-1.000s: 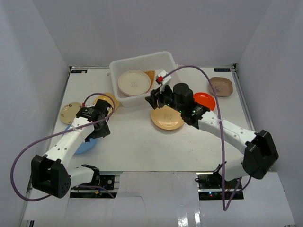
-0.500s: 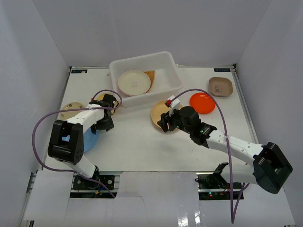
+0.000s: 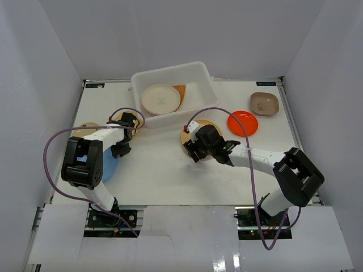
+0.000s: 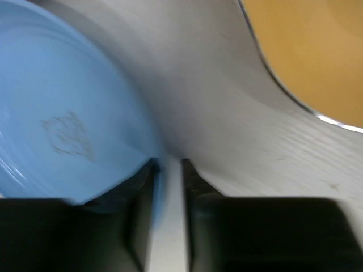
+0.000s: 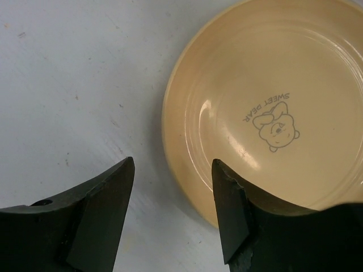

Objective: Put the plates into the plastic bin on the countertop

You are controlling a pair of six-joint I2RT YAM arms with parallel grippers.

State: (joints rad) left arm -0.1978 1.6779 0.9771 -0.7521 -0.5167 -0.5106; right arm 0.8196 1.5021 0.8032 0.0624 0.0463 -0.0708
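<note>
R hand (image 5: 173, 164) dropped, open astride tan plate (image 5: 266, 113) by bin (image 3: 170, 69); L hand (image 4: 167, 164) narrow at blue plate (image 4: 57, 113) (grip unclear).

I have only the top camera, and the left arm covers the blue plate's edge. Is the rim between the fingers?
Observer: Yes. The left wrist view shows the rim of the blue plate inside the narrow gap of the left fingers; a firm clamp I cannot confirm.
Operator: And the right side?
Observer: The right fingers stand open, one over the tan plate, one over the countertop.
</note>
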